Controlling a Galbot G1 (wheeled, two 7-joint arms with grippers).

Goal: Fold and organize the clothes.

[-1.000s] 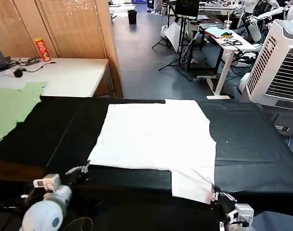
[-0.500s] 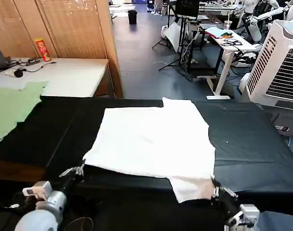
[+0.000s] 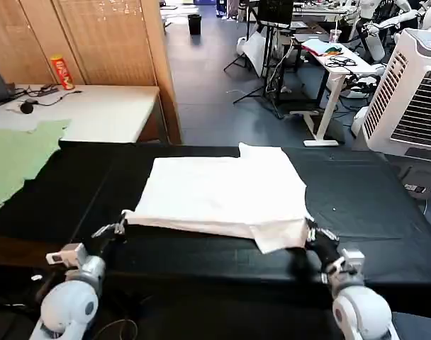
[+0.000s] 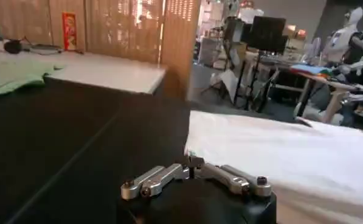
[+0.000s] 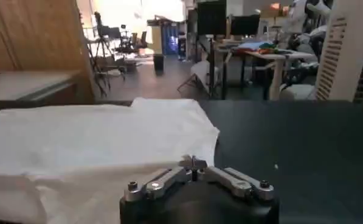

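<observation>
Both arms are working the near hem of the white T-shirt (image 3: 226,195), which is lying across the middle of the black table (image 3: 74,191) in the head view, its far edge reaching toward the upper centre of the frame and its near edge lifting off the surface. The left gripper (image 3: 118,229) is sitting at the lower left of that view with its fingers closed narrow on the shirt's near left corner, and the left wrist view is showing the same pinch, the fingertips meeting at the cloth's corner (image 4: 192,163). The right gripper (image 3: 312,231) is sitting at the lower right, closed on the near right corner, where a doubled flap of fabric is hanging just beside it; in the right wrist view the fingers are converging to a point (image 5: 194,162) against the white cloth, though whether fabric is truly caught between them there is hard to tell from that angle. Judging by the raised hem, the step in hand appears to be the first fold, carrying the near edge a little way toward the far edge. The next move is calling for both grippers to open and let go of the hem close to where they are now. The pale green cloth (image 3: 17,152) at the left edge is lying apart from this work.
</observation>
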